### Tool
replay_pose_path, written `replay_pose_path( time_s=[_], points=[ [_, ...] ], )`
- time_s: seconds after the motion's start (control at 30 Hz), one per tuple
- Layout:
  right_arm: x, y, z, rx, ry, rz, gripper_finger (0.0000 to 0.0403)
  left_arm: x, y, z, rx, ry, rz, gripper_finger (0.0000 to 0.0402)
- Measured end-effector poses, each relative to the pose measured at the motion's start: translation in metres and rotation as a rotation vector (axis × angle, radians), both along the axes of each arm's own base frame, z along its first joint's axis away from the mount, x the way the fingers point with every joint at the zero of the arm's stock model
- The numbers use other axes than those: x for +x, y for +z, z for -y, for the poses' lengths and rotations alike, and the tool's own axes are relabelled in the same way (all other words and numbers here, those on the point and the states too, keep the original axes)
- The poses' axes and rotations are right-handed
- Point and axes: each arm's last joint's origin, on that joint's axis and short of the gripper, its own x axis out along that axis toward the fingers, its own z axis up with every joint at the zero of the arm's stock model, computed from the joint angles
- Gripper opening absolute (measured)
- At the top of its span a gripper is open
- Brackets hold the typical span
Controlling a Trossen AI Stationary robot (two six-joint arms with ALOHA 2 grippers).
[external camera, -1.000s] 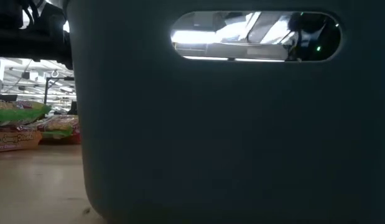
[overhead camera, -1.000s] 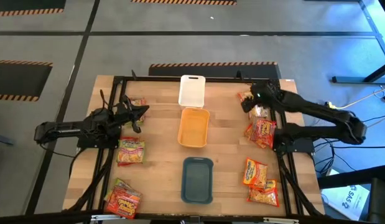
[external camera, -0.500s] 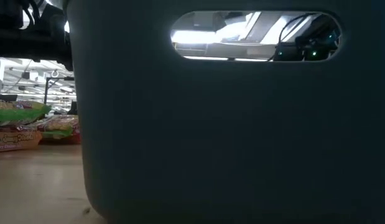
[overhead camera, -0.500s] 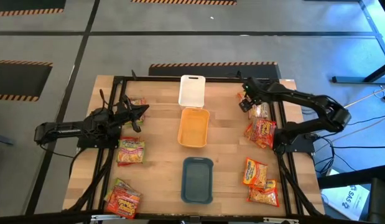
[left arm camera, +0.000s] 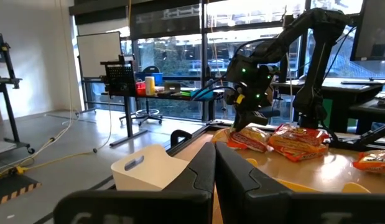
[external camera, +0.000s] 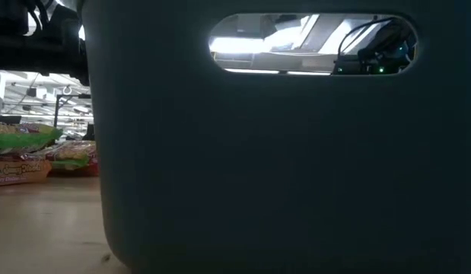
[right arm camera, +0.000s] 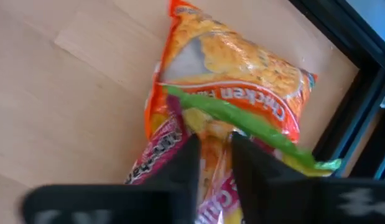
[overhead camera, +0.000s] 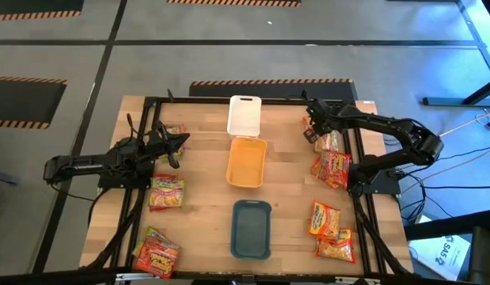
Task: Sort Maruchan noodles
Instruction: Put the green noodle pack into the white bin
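Sorting scene: wooden table [overhead camera: 201, 206] in a black frame, grey floor around.
Trays: white [overhead camera: 245, 115], orange [overhead camera: 246, 161] and teal [overhead camera: 251, 228] in a line down the middle, bare wood either side.
Packets: heaps along both sides; the far-right heap [overhead camera: 328, 141] lies beside the frame rail.
Right claw [right arm camera: 212, 163]: over that heap, fingers nearly together around a green-pink packet [right arm camera: 236, 118] atop an orange one [right arm camera: 242, 68].
Left claw [left arm camera: 214, 163]: pressed together, at the left edge.

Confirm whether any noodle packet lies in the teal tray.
No: in the high view the teal tray shows only its bare floor, with every packet out on the table.
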Motion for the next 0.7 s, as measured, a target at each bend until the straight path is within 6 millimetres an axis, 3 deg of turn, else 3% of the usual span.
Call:
replay_pose_path(
  time_s=[0.07, 0.27, 0.57, 0.7],
  points=[
    [0.002, 0.001, -0.001, -0.003, 0.029, 0.012, 0.0009, 0.0, 0.0, 0.0, 0.0, 0.0, 0.0, 0.0],
    [0.021, 0.002, -0.013, 0.008, 0.163, 0.101, 0.0002, 0.0, 0.0, 0.0, 0.001, 0.0, 0.002, 0.0],
    [0.069, 0.011, -0.05, 0.023, 0.499, 0.398, 0.0001, 0.0, 0.003, 0.001, -0.005, -0.028, 0.035, 0.0],
    [0.083, 0.009, -0.059, 0.007, 0.578, 0.438, 0.0016, 0.0, 0.002, 0.001, -0.066, -0.04, 0.058, 0.0]
  ],
)
